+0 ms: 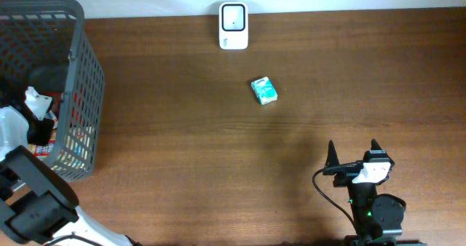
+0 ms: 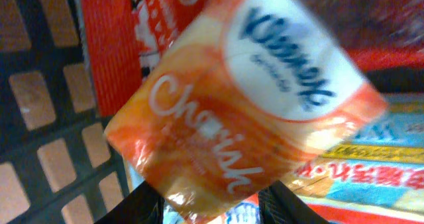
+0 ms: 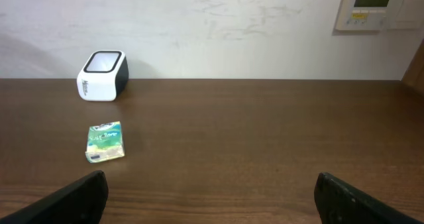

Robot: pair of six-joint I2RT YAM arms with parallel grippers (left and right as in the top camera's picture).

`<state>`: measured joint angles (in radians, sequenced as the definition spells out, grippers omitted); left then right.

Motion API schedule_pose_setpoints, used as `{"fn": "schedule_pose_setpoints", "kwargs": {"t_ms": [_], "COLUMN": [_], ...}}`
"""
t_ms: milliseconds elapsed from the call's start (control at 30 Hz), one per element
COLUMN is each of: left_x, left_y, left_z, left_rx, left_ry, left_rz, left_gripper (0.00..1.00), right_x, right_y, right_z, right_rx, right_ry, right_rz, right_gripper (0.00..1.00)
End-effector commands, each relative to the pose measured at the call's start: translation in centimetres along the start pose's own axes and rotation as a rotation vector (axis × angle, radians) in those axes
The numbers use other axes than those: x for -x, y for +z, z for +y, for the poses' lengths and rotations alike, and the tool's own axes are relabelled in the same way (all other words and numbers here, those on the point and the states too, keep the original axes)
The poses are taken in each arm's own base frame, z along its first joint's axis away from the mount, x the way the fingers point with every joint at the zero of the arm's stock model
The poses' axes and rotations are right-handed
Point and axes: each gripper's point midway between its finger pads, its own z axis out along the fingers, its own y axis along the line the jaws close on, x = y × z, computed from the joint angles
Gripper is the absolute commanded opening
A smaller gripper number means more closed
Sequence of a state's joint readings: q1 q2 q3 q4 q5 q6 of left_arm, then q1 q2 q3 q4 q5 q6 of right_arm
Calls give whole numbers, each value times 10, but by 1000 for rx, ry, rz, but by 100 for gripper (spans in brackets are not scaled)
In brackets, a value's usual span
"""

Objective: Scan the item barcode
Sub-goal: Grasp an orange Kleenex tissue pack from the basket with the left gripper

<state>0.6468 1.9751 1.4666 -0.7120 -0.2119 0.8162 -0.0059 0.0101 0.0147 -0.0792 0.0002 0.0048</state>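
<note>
Straddling tissue pack [image 2: 245, 98]; left claw [image 2: 209, 211].

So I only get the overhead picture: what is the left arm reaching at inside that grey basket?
Observer: Its wrist camera is filled by an orange Kleenex tissue pack.
Operator: Has it grabbed it?
Observer: Can't tell; the left claw has a finger on each side of the pack's lower edge.
Operator: And that white box up top?
Observer: The right wrist view shows the scanner has a black side.
</note>
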Motion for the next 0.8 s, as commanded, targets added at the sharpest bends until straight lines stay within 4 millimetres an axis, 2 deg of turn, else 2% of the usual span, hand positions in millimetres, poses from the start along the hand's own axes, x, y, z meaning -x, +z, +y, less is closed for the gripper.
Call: {"fn": "schedule_pose_setpoints", "kwargs": {"t_ms": [0,33,67,100,167,200,233,267,300,367,400,433,467,500,533,567,633,667,700,733,767], "left_x": [14,15,13,11,16,25,41,58,75,107,116,123,130,137,141,147,166,176,184,186,183], "left_y": [8,8,8,8,2,-11,-43,-84,-116,-180,-209,-269,-305,-337,-353,-361,-372,-384,-396,-395,-388], "left_z": [-19,-20,-18,-14,-6,5,32,58,67,67,72,82,75,56,35,3,-63,-110,-152,-186,-211], "left_rx": [-96,-97,-88,-69,-46,-22,34,66,35,-100,-138,-250,-385,-547,-654,-764,-885,-950,-983,-949,-885], "left_ry": [9,11,2,-28,-117,-194,-354,-526,-593,-627,-691,-906,-962,-982,-992,-1006,-901,-810,-732,-697,-683], "left_rz": [-83,-83,-73,-59,-71,-107,-189,-302,-412,-646,-734,-886,-973,-1022,-1009,-940,-840,-793,-759,-708,-655], "left_gripper": [41,27,7,0,0,0,0,0,0,0,0,0,0,0,0,0,0,0,0,0,0], "right_x": [-4,-4,-4,-4,-4,-4,-4,-4,-4,-4,-4,-4,-4,-4,-4,-4,-4,-4,-4,-4,-4], "right_y": [0,0,0,0,0,0,0,0,0,0,0,0,0,0,0,0,0,0,0,0,0], "right_z": [-1,-1,-1,-1,-1,-1,-1,-1,-1,-1,-1,-1,-1,-1,-1,-1,-1,-1,-1,-1,-1], "right_rx": [-5,-5,-5,-5,-5,-5,-5,-5,-5,-5,-5,-5,-5,-5,-5,-5,-5,-5,-5,-5,-5], "right_ry": [11,11,11,11,11,11,11,11,10,10,11,11,11,11,11,11,11,11,11,11,11], "right_rz": [5,5,5,5,5,5,5,5,5,5,5,5,5,5,5,5,5,5,5,5,5], "right_gripper": [98,98,98,98,99,99,99,98,98,99,98,98,99,99,99,98,98,98,99,98,98]}}
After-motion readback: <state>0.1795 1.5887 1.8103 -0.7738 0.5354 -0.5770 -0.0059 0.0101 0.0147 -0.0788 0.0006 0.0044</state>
